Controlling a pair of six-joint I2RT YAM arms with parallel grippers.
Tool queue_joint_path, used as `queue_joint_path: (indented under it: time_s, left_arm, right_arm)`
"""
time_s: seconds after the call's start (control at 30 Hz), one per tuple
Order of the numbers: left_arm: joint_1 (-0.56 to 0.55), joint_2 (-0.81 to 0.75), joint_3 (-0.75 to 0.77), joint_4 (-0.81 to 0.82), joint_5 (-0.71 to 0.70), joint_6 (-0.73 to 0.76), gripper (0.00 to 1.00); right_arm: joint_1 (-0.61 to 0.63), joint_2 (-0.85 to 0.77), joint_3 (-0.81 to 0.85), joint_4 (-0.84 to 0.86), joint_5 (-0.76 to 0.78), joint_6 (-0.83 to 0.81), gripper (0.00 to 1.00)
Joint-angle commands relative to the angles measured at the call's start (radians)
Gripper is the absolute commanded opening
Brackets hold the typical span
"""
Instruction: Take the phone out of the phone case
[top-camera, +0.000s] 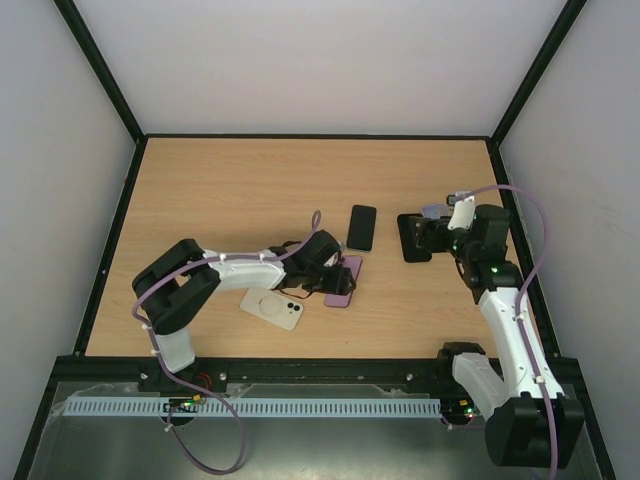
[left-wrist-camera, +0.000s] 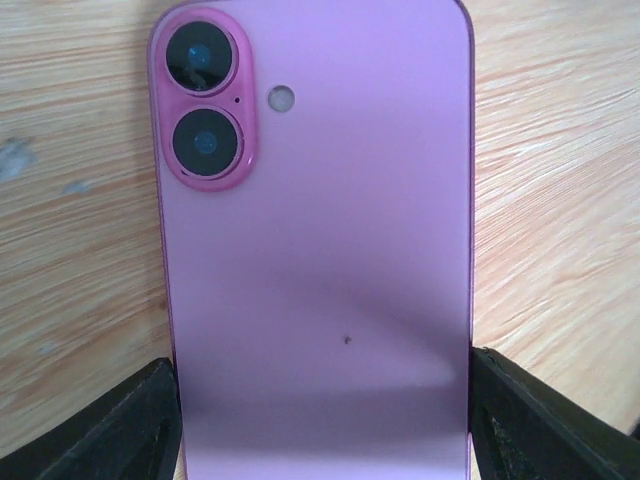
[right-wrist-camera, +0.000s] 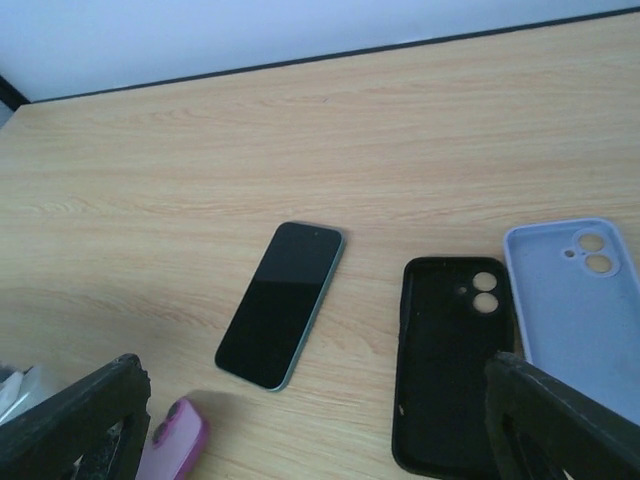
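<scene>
Just above the wooden table, the left hand pinches the long edges of the pink phone, held back-up near the centre; whether it is cased is hard to tell. The right hand gapes wide above a black case.

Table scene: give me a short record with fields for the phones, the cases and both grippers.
pink phone: back up, lifted just off table
left gripper: fingers against both its long edges
black phone: screen up, lying free
black case, lilac case: empty, side by side
white item: phone or case, cannot tell
right gripper: open, holding nothing
</scene>
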Motion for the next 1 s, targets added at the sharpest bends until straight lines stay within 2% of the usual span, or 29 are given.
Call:
queue_joint_path:
  time_s: [0.0,0.2,0.37,0.5,0.83,0.97]
  left_arm:
    - [0.035,-0.031,-0.062,0.359,0.135,-0.118,0.62]
    - [0.076,-0.038,-0.134,0.551,0.142,-0.226,0.62]
    - [0.121,-0.059,-0.265,0.777,0.144,-0.361,0.62]
    - [0.156,-0.048,-0.346,0.952,0.146,-0.444,0.62]
    - [0.197,-0.013,-0.375,1.092,0.049,-0.568,0.63]
    - [0.203,0.006,-0.381,1.131,0.026,-0.597,0.63]
  right_arm:
    - [0.000,0.016,-0.014,0.026,-0.069,-0.008,0.87]
    - [0.001,0.037,0.000,-0.006,-0.146,-0.003,0.84]
    - [0.026,0.067,0.039,-0.063,-0.188,-0.003,0.83]
    - [0.128,0.114,0.079,-0.095,-0.158,-0.008,0.82]
    - [0.393,0.286,0.100,-0.090,-0.087,-0.046,0.66]
    - [0.486,0.366,0.114,-0.048,-0.011,-0.052,0.56]
